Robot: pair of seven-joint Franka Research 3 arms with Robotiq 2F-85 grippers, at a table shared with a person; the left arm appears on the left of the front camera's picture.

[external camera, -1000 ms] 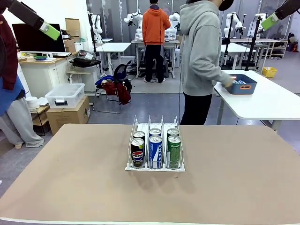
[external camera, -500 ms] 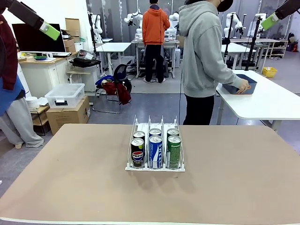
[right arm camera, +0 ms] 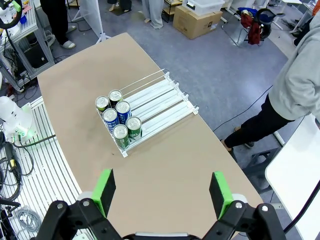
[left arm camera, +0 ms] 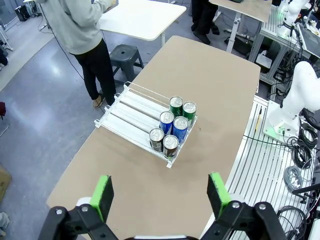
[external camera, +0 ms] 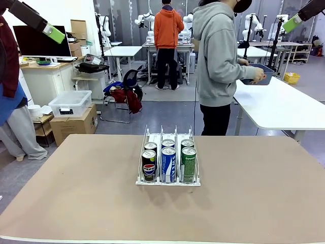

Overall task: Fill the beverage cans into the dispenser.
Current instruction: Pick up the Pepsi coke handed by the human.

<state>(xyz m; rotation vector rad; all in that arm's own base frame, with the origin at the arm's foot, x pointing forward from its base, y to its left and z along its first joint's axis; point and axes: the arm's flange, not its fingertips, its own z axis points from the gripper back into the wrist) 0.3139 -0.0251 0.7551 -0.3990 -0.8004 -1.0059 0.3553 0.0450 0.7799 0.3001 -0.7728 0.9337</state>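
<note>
Zero load in left gripper (left arm camera: 160,196): it hangs high over the left of the brown table (external camera: 76,198), jaws spread wide. Dispenser (external camera: 154,136) sits mid-table, and all cans are at its end nearest the robot. Left lane holds two dark cans (external camera: 149,165), middle lane two blue-and-white cans (external camera: 168,163), right lane two green cans (external camera: 188,162). Past the far edge a person (external camera: 218,56) holds a blue bin (external camera: 269,71) beside a white side table (external camera: 284,107). Right gripper (right arm camera: 162,192) hangs high at right, jaws released, empty.

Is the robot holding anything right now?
Nothing. The left end effector and right end effector are open and empty; the cans sit in the dispenser.
</note>
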